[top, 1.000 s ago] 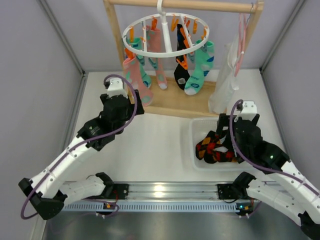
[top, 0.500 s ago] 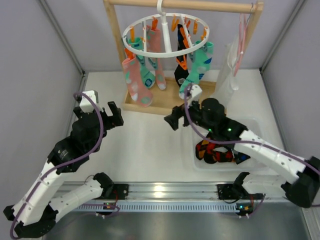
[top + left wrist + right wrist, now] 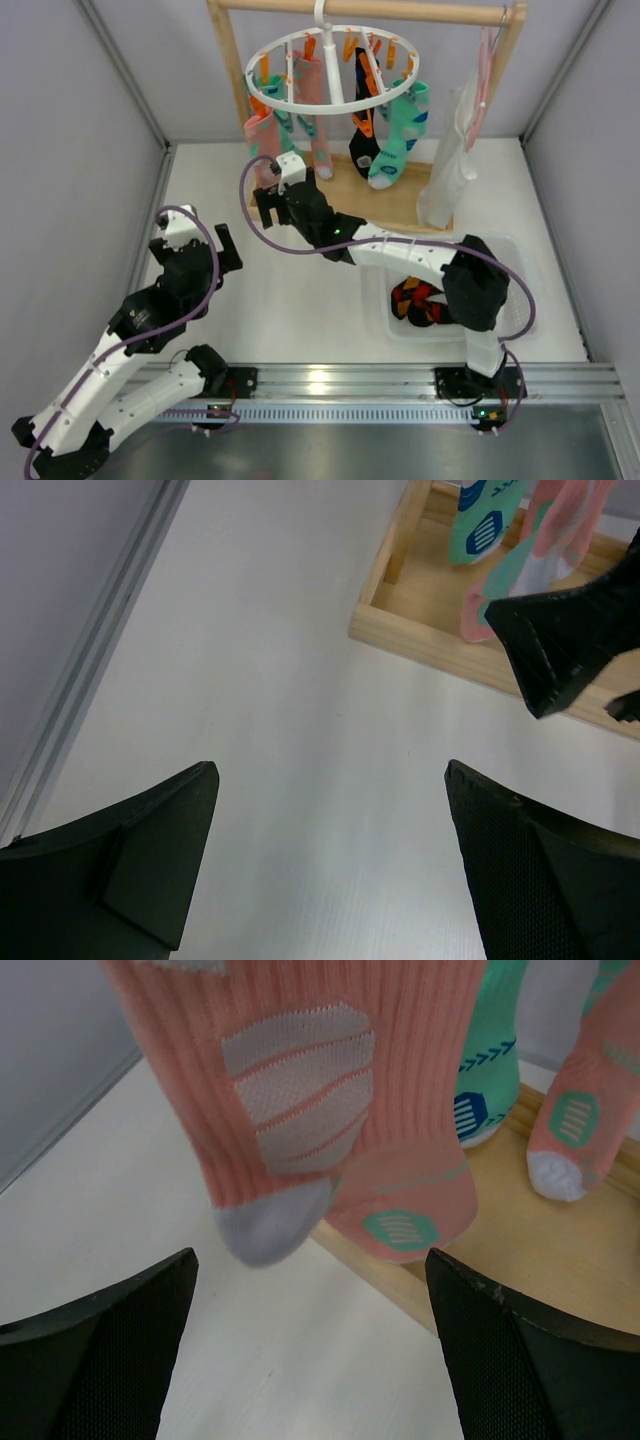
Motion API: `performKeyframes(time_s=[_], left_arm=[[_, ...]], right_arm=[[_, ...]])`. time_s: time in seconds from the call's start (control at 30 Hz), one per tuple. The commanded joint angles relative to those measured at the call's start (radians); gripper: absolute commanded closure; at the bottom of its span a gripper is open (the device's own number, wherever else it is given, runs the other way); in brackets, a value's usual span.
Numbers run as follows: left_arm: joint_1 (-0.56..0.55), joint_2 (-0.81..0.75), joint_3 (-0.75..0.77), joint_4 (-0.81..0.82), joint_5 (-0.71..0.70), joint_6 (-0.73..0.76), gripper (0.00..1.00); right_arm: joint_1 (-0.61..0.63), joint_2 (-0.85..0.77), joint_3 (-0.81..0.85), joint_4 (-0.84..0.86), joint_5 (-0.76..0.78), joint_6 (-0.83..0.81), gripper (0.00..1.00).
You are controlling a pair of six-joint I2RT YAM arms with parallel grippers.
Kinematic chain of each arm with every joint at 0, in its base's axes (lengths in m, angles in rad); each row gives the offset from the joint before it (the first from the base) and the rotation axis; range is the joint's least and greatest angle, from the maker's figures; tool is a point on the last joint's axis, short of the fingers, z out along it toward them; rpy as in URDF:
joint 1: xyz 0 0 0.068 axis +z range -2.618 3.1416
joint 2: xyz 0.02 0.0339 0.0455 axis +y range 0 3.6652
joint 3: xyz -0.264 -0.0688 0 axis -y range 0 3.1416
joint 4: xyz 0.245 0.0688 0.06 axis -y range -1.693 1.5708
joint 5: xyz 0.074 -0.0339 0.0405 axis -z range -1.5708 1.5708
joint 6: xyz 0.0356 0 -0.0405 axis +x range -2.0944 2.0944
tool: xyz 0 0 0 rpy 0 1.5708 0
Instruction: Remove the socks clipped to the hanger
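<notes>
**Pink and teal socks (image 3: 395,135) hang clipped to the round hanger (image 3: 329,75)**

Your clear bin (image 3: 384,285) at right holds argyle socks (image 3: 425,300). Your right gripper (image 3: 310,1270) has its fingers (image 3: 100,1360) wide apart and empty, just short of the pink socks (image 3: 300,1080). Your left gripper (image 3: 330,860), spread, holds nothing above the white table (image 3: 250,680). Socks hang long-axis vertical, toes down over the wooden tray (image 3: 400,635).

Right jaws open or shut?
Open. The right wrist view shows the jaws wide apart at the lower corners, with a pink sock hanging ahead of the gap, not gripped.
</notes>
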State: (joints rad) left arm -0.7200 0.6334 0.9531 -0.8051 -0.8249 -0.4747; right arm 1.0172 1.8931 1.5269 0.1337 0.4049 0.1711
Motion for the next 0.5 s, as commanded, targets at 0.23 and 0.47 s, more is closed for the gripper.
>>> performKeyframes(time_s=[0.23, 0.47], left_arm=[[0.025, 0.028, 0.007, 0.018, -0.01, -0.013, 0.02], [0.031, 0.04, 0.05, 0.018, 0.016, -0.021, 0.02]], right_arm=[[0.011, 0.179, 0.24, 0.142, 0.207, -0.082, 0.57], [0.012, 0.017, 0.003, 0.312, 0.258, -0.079, 1.0]])
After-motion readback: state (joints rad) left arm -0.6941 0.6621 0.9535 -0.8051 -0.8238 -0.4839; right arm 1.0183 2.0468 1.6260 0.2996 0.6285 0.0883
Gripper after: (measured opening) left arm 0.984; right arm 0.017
